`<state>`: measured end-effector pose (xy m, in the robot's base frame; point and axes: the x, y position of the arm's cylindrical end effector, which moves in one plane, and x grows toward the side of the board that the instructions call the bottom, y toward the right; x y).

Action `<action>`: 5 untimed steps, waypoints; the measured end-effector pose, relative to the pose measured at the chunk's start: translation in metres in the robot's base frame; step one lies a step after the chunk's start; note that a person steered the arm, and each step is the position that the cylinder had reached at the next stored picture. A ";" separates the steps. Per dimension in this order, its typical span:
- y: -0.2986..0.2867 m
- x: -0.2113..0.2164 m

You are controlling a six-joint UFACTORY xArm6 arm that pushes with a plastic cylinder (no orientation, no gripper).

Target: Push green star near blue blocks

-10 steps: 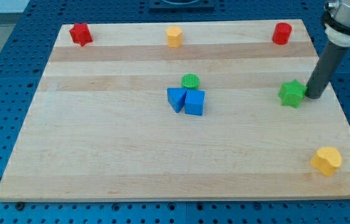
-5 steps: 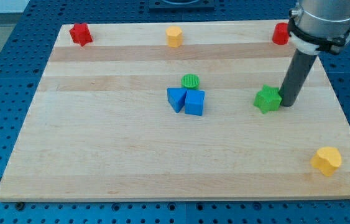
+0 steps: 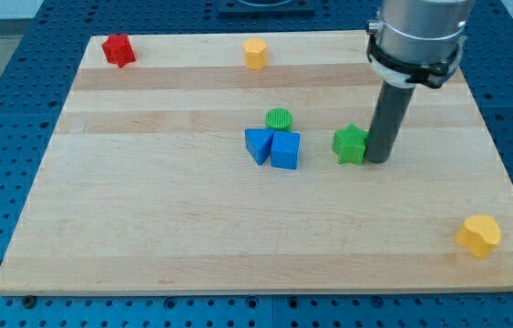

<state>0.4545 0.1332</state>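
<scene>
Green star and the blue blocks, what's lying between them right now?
Nothing: the camera view shows bare board between the green star and the blue blocks.

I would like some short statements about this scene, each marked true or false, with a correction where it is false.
1. My tip is at the right side of the green star, as the view shows it. True.
2. The green star touches the blue blocks. False: bare board lies between it and the blue cube.
3. The green cylinder sits just above the two blue blocks, toward the view's top. True.
4. The yellow block near the view's bottom right is next to the red star. False: the red star is at the top left corner.
</scene>
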 end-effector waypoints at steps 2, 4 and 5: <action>-0.020 0.000; -0.020 -0.006; -0.022 -0.016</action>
<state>0.4383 0.1112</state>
